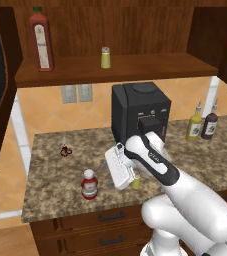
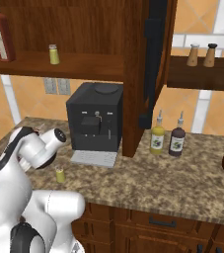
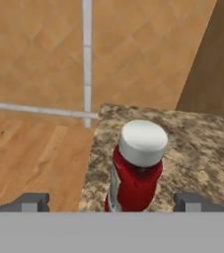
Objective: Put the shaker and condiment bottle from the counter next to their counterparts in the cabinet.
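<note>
— While the condiment bottle [image 1: 89, 184] is standing upright near the front-left corner of the counter [image 1: 50, 165], how is the arm sitting?
— It is bending forward and low over the granite, with the gripper [image 1: 116, 168] pointing left toward the bottle. In the hand view the bottle's white cap is lying between the two fingertips [image 3: 32, 201], which are standing wide apart and touching nothing.
— And the shaker [image 1: 136, 182]?
— It is resting just behind the hand, near the front edge.
— Is anything crowding them?
— Open granite is lying around the bottle; the counter's left edge is falling away just beyond it. The coffee machine [image 1: 140, 112] is sitting farther back. Up in the cabinet [image 1: 115, 67], bare shelf is stretching between the tall red bottle [image 1: 41, 40] and the second shaker [image 1: 105, 57].
</note>
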{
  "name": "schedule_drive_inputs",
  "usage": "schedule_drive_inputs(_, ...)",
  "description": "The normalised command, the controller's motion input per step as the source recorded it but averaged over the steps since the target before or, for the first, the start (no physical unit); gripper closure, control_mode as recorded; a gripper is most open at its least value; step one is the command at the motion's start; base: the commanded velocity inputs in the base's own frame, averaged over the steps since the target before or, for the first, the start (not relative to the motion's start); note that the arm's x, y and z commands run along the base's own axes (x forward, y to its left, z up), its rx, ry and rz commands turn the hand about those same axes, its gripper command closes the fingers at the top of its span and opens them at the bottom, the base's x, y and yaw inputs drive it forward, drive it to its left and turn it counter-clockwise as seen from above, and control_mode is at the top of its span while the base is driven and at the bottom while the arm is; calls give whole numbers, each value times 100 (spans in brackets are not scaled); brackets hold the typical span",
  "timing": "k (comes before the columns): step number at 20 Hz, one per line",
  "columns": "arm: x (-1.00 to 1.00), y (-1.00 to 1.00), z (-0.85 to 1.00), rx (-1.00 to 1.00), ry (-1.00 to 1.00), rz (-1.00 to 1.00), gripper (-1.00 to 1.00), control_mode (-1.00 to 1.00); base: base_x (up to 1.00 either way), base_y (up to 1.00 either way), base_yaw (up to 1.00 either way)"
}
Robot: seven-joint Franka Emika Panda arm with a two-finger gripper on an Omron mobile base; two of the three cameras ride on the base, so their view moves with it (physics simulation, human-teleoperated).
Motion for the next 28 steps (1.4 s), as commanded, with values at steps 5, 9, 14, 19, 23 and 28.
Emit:
schedule_drive_inputs(5,19,0,-11,0,0,0,-100,-100,0,0,0)
schedule_drive_inputs(9,32,1,-26,0,0,0,-100,-100,0,0,0)
schedule_drive_inputs(14,5,1,-10,0,0,0,-100,-100,0,0,0)
schedule_drive_inputs(19,1,23,-8,0,0,0,-100,-100,0,0,0)
schedule_drive_inputs(23,0,30,-19,0,0,0,-100,-100,0,0,0)
schedule_drive_inputs(28,7,33,-27,0,0,0,-100,-100,0,0,0)
